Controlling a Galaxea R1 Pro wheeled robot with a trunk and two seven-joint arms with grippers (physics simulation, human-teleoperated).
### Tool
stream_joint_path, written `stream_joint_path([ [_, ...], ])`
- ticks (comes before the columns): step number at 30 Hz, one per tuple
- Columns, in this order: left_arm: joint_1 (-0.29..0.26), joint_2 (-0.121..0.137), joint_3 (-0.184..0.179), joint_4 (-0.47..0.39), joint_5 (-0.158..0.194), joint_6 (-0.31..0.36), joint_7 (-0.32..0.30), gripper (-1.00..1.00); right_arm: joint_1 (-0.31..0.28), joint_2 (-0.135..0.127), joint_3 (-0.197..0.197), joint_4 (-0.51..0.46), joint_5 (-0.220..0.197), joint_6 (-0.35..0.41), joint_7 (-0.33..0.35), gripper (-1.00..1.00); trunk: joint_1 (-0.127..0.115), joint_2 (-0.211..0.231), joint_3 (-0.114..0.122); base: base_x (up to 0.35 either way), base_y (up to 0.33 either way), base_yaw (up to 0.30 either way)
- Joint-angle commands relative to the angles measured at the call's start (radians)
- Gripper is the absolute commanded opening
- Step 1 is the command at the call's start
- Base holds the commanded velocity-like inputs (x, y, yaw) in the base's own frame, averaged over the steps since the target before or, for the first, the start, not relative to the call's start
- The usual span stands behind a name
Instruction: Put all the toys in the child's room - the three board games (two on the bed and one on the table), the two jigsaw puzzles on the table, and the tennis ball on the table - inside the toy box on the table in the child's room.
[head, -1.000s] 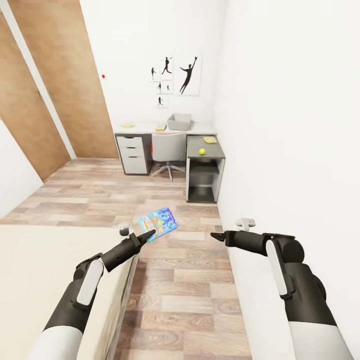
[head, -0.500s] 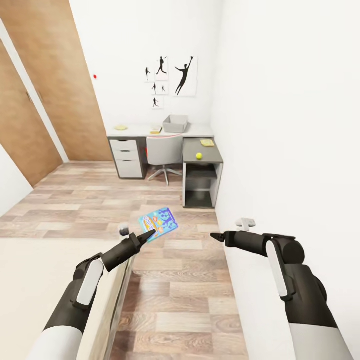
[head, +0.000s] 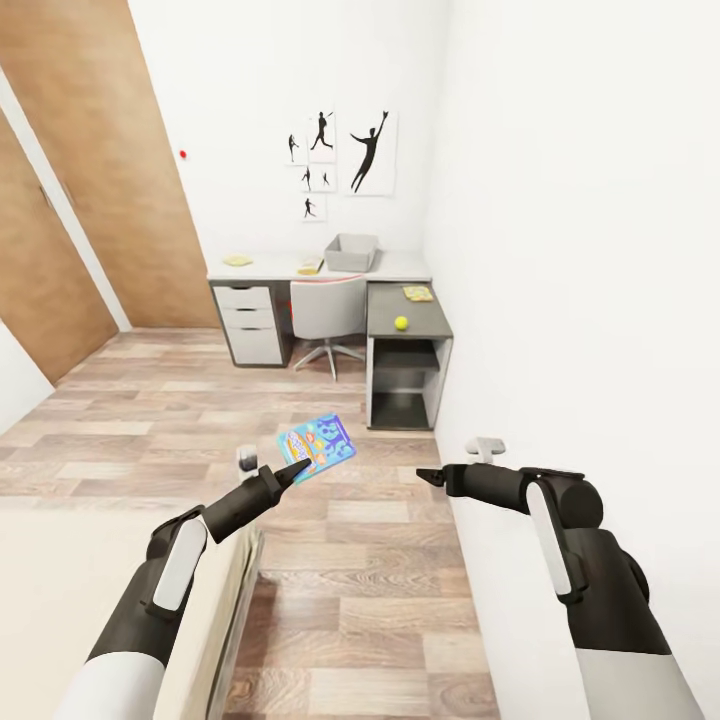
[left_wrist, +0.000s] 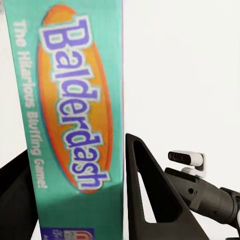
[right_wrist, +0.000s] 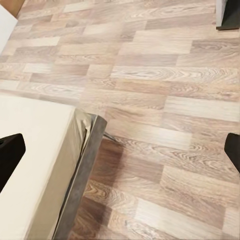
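Wood-grain plank floor (head: 350, 560), pale brown, matte, runs from the robot to the far wall. White smooth walls, tall brown wood-panel doors (head: 110, 170) on the left. Beige soft mattress on a dark grey frame, the bed (head: 70, 590), sits low at the left; its corner also shows in the right wrist view (right_wrist: 45, 165). Long pale grey L-shaped desk (head: 290, 268) with white drawers stands against the far wall, darker grey wing (head: 405, 312) jutting toward the robot on the right. Grey swivel chair (head: 328, 312) tucked in at the desk. Shallow light grey rectangular toy box (head: 352, 252) sits on the desk top near the corner. Flat multicoloured puzzle square (head: 418, 293) lies on the wing, small yellow-green tennis ball (head: 401, 322) just nearer on the same wing. Two small yellowish flat items on the desk top, too small to tell.

Blue cartoon flat rectangular board game box (head: 317, 446) is held above the floor, well apart from the desk, clamped at its near corner by the left gripper (head: 296, 468); long axis runs diagonally, up and to the right, face tilted toward the camera. In the left wrist view the teal box edge (left_wrist: 75, 120) reads "Balderdash", lettering running along the long axis, between black fingers (left_wrist: 150, 200).

Right gripper (head: 428, 474) is empty, its black fingertips (right_wrist: 10, 152) spread wide apart over the floor.
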Motion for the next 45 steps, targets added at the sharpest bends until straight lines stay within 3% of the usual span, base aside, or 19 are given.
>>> stream_joint_path([
  [1, -0.001, -0.001, 0.002, 0.000, 0.006, 0.008, -0.003, -1.00, -0.001, -0.001, 0.000, -0.001, -0.005, 0.006, -0.001, 1.00, 0.001, -0.002, -0.002, 0.333, 0.057, 0.000],
  [45, 0.000, -0.001, 0.002, -0.002, 0.006, 0.008, -0.003, -1.00, -0.001, 0.000, 0.011, -0.015, -0.004, 0.006, 0.002, 1.00, 0.001, -0.002, -0.002, 0.333, 0.005, 0.000],
])
